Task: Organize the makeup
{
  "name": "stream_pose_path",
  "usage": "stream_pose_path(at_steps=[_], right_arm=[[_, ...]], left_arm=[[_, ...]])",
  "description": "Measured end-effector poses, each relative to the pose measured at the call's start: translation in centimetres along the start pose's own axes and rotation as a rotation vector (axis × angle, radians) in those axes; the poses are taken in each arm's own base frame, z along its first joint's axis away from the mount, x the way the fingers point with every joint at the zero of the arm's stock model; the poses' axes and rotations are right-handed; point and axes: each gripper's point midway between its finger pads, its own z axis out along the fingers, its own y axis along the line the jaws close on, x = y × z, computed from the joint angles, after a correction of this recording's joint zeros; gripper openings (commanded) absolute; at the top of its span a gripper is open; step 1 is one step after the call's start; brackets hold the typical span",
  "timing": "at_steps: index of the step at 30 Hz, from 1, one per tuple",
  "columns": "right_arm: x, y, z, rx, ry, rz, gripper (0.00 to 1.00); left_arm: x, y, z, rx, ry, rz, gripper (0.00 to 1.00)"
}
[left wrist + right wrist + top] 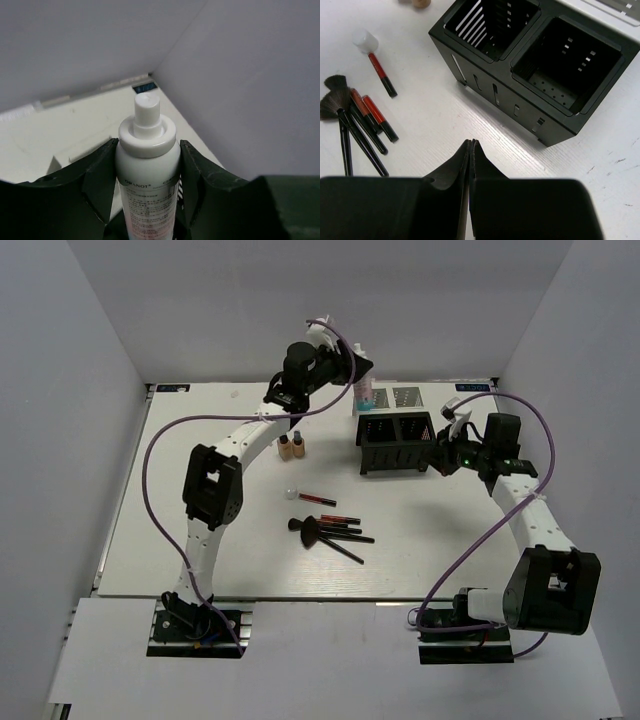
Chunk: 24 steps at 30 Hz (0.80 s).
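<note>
The white-capped bottle (148, 170) runs off the left wrist view's bottom edge, its fine label print unreadable; tan bottles (421, 3) are cropped at the right wrist view's top

White links (262, 435), black joints (212, 488), purple cables (148, 485), black right claw (471, 144)

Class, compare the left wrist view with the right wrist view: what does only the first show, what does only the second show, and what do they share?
Only the left wrist view: the left gripper closed on the white-capped bottle, with the enclosure's walls meeting behind it. Only the right wrist view: the shut right gripper, the black mesh box with both visible compartments looking empty, and the black brushes and red-and-black pencils lying beside it. Both: the white tabletop.
</note>
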Motion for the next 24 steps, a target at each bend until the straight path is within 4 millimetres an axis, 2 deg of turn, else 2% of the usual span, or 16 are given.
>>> stream_pose_path(at_steps=[4, 7, 15, 24], right_arm=[[0.4, 0.0, 0.2, 0.004, -0.004, 0.009, 0.0], [0.5, 0.0, 0.2, 0.005, -0.007, 0.011, 0.0], [0.8, 0.0, 0.3, 0.009, -0.019, 0.008, 0.0], [0.8, 0.0, 0.4, 0.011, -0.025, 0.008, 0.0]], left_arm=[[-1.9, 0.0, 1.9, 0.001, -0.124, 0.029, 0.0], [-2.4, 0.9, 2.6, -0.036, -0.187, 0.041, 0.0], [-1.4, 2.4, 4.0, -0.107, -0.255, 0.04, 0.0], [-1.6, 2.9, 4.2, -0.154, -0.296, 0.035, 0.0]])
